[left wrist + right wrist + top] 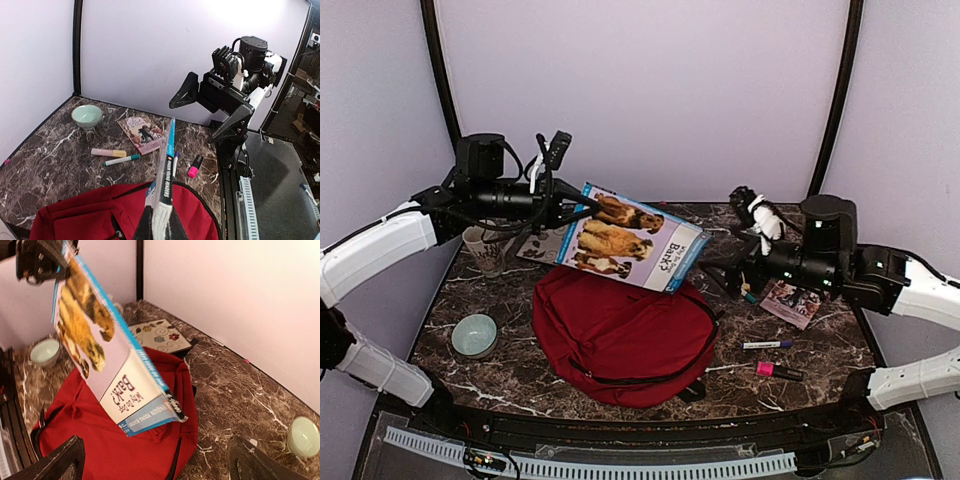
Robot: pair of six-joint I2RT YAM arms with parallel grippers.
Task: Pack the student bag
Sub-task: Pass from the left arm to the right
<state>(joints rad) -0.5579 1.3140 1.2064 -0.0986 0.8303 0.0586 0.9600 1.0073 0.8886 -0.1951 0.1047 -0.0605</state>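
Note:
The student bag (620, 335), a dark-red backpack, lies flat in the middle of the table. Above its far edge hangs a book with dogs on the cover (630, 240), tilted down to the right, its lower corner close over the bag. My left gripper (588, 210) is shut on the book's upper left corner. In the left wrist view the book (167, 170) shows edge-on between the fingers of that gripper (160, 227), over the bag (100, 215). My right gripper (722, 275) stands open just right of the book. In its own view the fingers are wide apart with the gripper (157, 465) empty, facing the book (110, 355) and the bag (115, 440).
A teal bowl (474, 335) and a cup (485, 250) stand at the left. A flower-patterned book (542, 243) lies behind the bag. At the right are a small booklet (792, 300), a white marker (767, 345) and a pink highlighter (777, 371).

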